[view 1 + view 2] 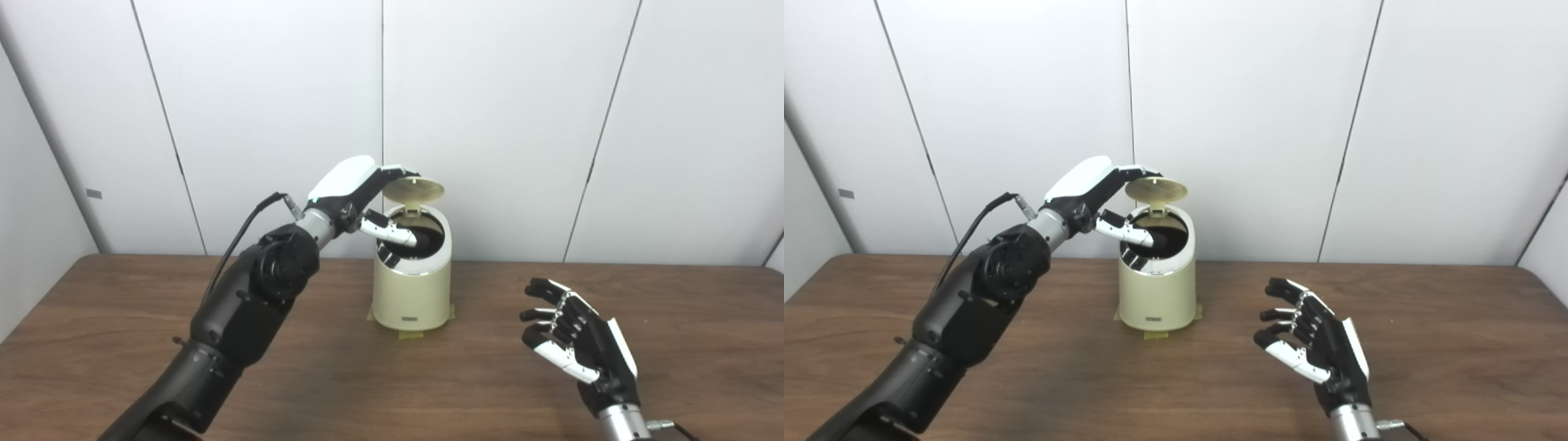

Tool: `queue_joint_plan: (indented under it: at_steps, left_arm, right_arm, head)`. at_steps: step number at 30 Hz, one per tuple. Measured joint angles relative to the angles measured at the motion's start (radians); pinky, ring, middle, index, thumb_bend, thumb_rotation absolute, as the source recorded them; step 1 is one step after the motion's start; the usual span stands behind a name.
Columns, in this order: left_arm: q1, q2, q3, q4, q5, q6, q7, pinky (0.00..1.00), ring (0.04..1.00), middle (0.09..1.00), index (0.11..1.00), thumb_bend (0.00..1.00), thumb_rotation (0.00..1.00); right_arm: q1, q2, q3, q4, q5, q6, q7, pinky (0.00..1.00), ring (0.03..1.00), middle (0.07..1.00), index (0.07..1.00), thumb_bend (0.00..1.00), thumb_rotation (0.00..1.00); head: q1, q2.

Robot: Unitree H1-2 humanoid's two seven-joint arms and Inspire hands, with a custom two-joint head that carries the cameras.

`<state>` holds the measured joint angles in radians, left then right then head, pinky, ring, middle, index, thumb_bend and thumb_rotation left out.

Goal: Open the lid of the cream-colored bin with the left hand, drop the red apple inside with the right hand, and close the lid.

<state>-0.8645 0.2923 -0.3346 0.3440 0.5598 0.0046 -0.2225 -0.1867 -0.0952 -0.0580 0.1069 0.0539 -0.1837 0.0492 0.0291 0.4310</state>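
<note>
The table (184, 367) carried the cream-colored bin (411, 288) at its far middle. The left hand (361, 196) reached over it, fingers touching the raised lid (414, 189). The right hand (576, 346) hovered near-right, fingers curled, empty. No apple showed.

bin (411, 288): cream-colored cylinder, standing upright on taped corners
lid (414, 189): round disc, tilting up open above the dark mouth

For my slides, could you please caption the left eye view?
Left hand reaches to shut the cream-colored bin's open lid; right hand waits curled, empty.
</note>
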Motion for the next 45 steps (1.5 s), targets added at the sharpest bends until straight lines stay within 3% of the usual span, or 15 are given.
queue_joint_plan:
  at_steps: [16,23,28,45]
  left_arm:
    - [0.011,0.07,-0.037,-0.082,0.098,-0.041,-0.058,1.0,0.934,0.78,0.786,0.94,0.46]
    - [0.015,0.089,-0.042,-0.124,0.12,-0.06,-0.095,1.0,0.892,0.756,0.761,0.92,0.41]
    - [0.019,0.09,-0.043,-0.127,0.122,-0.093,-0.099,1.0,0.869,0.745,0.744,0.92,0.38]
    - [0.055,0.09,-0.038,-0.142,0.103,-0.118,-0.149,1.0,0.88,0.742,0.741,0.93,0.37]
  right_arm:
    - [0.0,0.006,0.004,0.002,0.003,-0.005,0.009,0.48,0.594,0.75,0.744,0.8,0.42]
    - [0.0,0.007,0.004,0.003,-0.003,-0.005,0.012,0.47,0.576,0.748,0.757,0.79,0.47]
    - [0.0,0.009,0.004,0.002,-0.003,-0.005,0.011,0.47,0.572,0.744,0.757,0.79,0.47]
    - [0.001,0.016,0.01,-0.027,-0.005,0.001,0.004,0.48,0.586,0.74,0.761,0.79,0.46]
  head:
    - [-0.003,0.005]
    - [0.0,0.009]
    - [-0.005,0.017]
    - [-0.014,0.032]
